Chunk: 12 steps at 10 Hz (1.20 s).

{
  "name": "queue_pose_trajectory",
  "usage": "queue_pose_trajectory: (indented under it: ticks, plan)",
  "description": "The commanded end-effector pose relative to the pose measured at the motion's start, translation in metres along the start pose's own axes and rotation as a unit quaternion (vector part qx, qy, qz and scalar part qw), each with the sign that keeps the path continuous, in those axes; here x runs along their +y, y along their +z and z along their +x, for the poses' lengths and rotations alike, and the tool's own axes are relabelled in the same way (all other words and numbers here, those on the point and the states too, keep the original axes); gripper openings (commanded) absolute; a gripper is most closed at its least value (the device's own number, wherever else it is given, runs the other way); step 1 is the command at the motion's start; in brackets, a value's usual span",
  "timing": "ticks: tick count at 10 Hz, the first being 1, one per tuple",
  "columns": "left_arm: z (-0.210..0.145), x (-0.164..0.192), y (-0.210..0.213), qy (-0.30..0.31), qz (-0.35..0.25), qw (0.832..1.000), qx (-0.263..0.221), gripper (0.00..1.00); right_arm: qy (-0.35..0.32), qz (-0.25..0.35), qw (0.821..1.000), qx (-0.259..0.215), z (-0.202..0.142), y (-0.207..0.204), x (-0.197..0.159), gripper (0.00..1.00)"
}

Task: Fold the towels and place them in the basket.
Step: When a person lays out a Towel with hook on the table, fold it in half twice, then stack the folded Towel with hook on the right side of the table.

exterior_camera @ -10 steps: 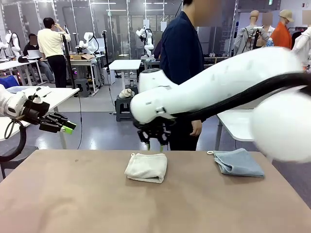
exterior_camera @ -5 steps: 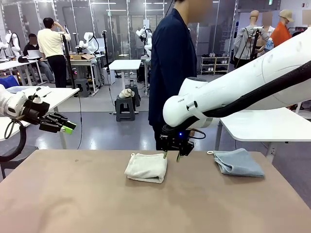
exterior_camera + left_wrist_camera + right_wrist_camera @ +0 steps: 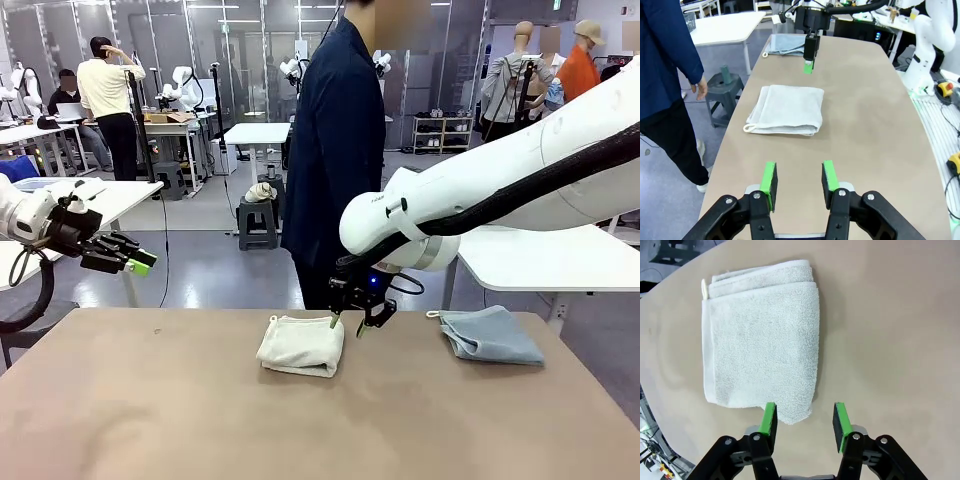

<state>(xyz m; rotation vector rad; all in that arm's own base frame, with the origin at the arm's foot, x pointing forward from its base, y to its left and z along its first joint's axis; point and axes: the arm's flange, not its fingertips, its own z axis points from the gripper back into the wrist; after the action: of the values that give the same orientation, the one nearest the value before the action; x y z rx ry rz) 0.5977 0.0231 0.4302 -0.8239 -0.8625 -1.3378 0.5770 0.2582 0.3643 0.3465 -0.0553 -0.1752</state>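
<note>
Your right claw (image 3: pixel 347 325) has edged closer to the cream towel (image 3: pixel 301 345), jaws apart, empty; its wrist view shows 1 finger (image 3: pixel 769 420) over the towel's corner.

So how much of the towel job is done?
Both towels look folded: the cream towel and the blue-grey towel lie on the table. The open right gripper hangs by the cream one, holding nothing. Putting them in a basket is left.

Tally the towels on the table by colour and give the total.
Cream-beige towel: 1
Grey-blue towel: 1
Total: 2
</note>
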Motion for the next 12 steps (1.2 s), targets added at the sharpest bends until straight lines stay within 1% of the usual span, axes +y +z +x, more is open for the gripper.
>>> queue_pose_trajectory:
  ticks: [1,10,11,12]
  plan:
    - [0.0017,-0.0012,-0.0002,-0.003,-0.003,1.000,0.003,0.48,0.007,-0.005,1.000,-0.001,-0.0017,-0.0008,0.0022,0.58]
    - [0.0017,-0.0012,-0.0002,-0.003,-0.003,1.000,0.003,0.48,0.007,-0.005,1.000,-0.001,-0.0017,-0.0008,0.0022,0.58]
    - [0.0017,-0.0012,-0.0002,-0.003,-0.003,1.000,0.003,0.48,0.003,-0.001,1.000,0.001,-0.0015,-0.0006,0.0020,0.58]
    - [0.0017,-0.0012,-0.0002,-0.003,-0.003,1.000,0.003,0.48,-0.023,0.000,1.000,0.003,-0.0025,-0.0088,-0.0010,0.58]
